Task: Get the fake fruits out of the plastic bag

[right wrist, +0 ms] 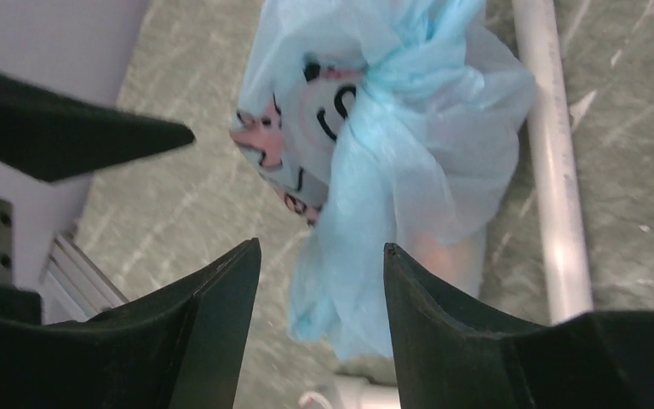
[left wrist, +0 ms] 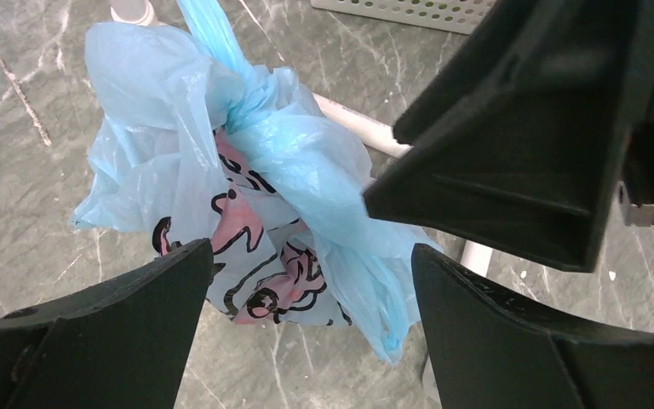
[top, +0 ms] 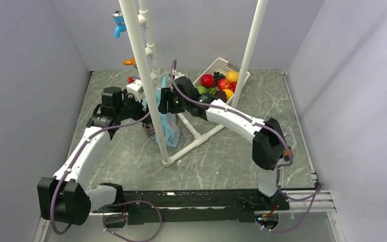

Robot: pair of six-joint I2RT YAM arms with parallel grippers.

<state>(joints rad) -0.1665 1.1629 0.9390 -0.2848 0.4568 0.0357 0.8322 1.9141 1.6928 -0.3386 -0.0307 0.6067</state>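
The light-blue plastic bag (top: 169, 127) hangs bunched from the white pipe frame, its pink-and-black cartoon face showing in the left wrist view (left wrist: 247, 213) and the right wrist view (right wrist: 409, 145). A peach-orange shape (right wrist: 436, 252) shows faintly through its lower part. My left gripper (top: 145, 105) (left wrist: 312, 251) is open, its jaws either side of the bag's lower end, not touching it. My right gripper (top: 163, 101) (right wrist: 322, 247) is open on the bag's other side, its jaws around the bag's lower tip. Red (top: 207, 80) and orange (top: 231, 76) fake fruits lie in the basket.
A white slotted basket (top: 220, 64) at the back holds the fruits plus green and dark ones. The pipe frame's uprights (top: 146, 80) and floor bars (top: 196, 138) stand between and beside the arms. Small blue (top: 118, 24) and orange (top: 129, 62) items hang on the frame.
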